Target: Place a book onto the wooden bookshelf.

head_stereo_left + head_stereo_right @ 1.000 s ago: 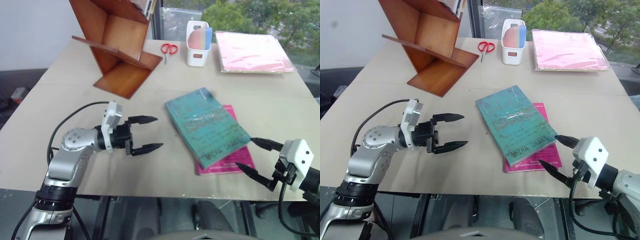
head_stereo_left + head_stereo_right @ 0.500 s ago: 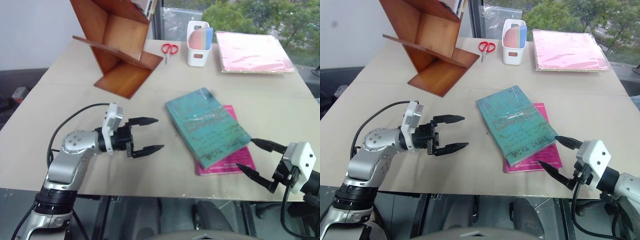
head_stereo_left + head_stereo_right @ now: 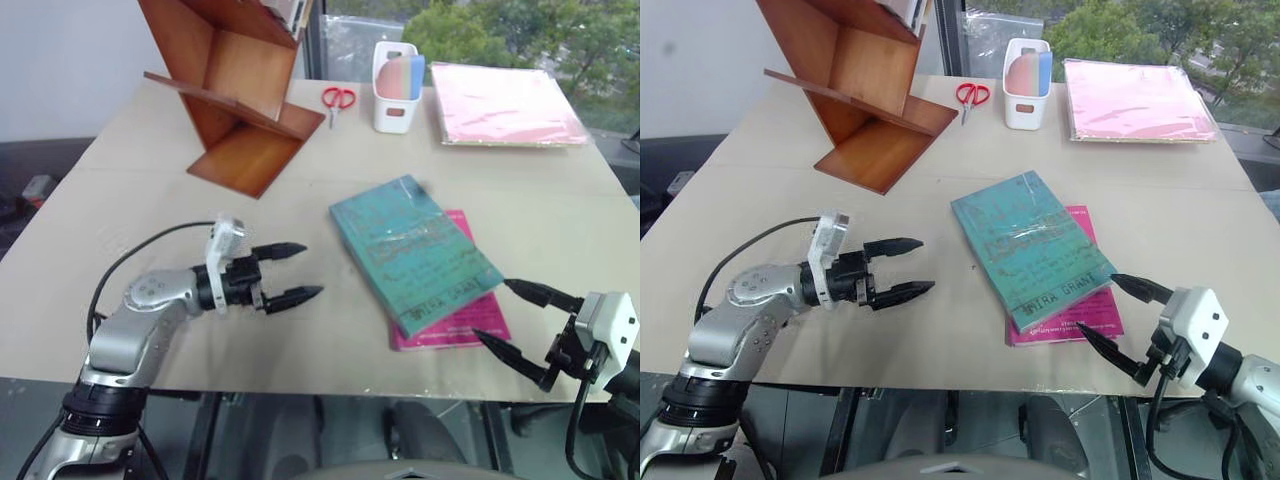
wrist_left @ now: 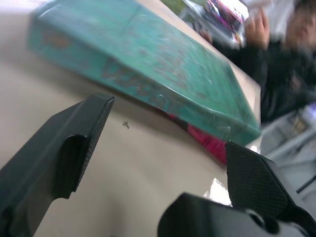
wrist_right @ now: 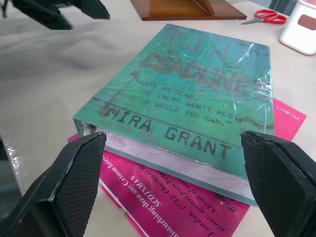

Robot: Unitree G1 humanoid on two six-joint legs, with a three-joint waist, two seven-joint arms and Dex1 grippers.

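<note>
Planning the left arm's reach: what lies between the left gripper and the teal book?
Bare tabletop between the left gripper and the book, in both eye views.

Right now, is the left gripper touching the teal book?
Apart. In the left eye view the open left gripper sits short of the book, with bare table between its fingertips and the book's near edge.

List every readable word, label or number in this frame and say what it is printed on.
"DEADLINE": teal book cover; the line above it is too worn to read.
"ALIVE OR DEAD, THE TRUTH WON'T REST. RISE UP WHILE YOU CAN.": same cover.
"MIRA GRANT": cover's lower edge.
"YC-B011": pink book underneath, corner.
"SCOTSMAN": pink book; the small lines around it are too fine to read.
Nothing legible on the bookshelf.
</note>
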